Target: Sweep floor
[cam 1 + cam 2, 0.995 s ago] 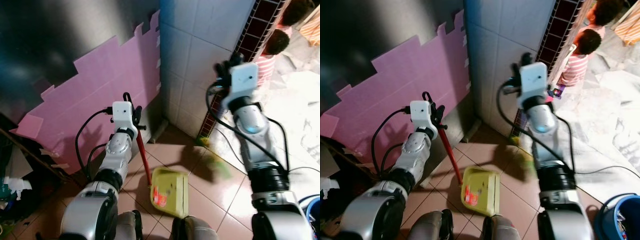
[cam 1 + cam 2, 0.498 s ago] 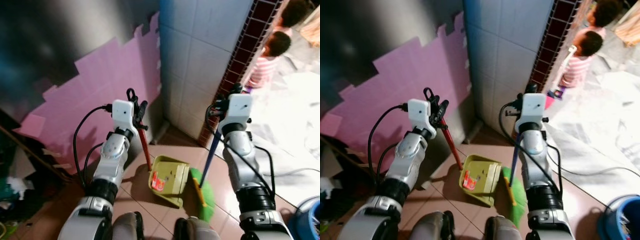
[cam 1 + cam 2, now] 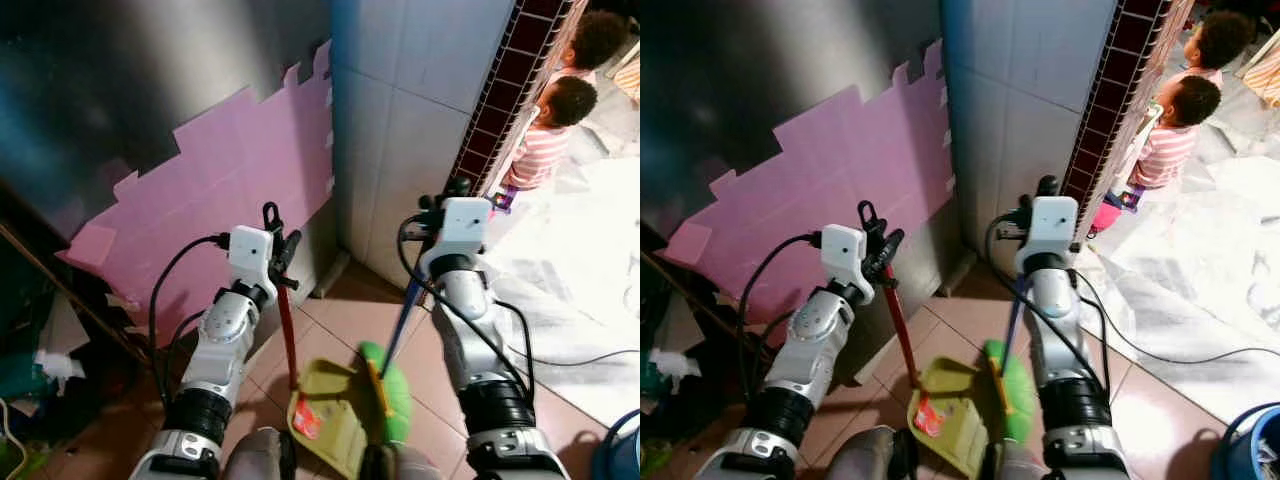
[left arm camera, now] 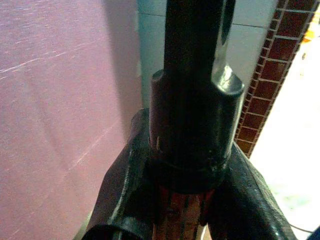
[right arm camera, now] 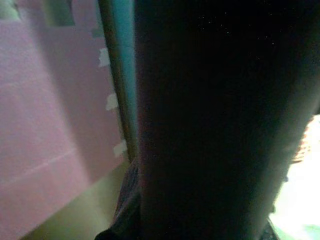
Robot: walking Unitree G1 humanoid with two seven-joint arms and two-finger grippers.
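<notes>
L gripper [image 3: 279, 246] clenched on dustpan [image 3: 330, 415] handle; R gripper [image 3: 447, 197] grasping broom [image 3: 385, 388]. Risk: hard stroke shoves pan, scattering debris.

No words can be read (the dustpan [image 3: 335, 420] sticker stays illegible).

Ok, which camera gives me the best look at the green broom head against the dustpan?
The left eye view: the green broom head sits at the yellow dustpan, on its right-hand edge, both unobstructed. The right eye view shows the same pair slightly further left in the frame. The left wrist view shows the red dustpan handle; the right wrist view is mostly dark.
</notes>
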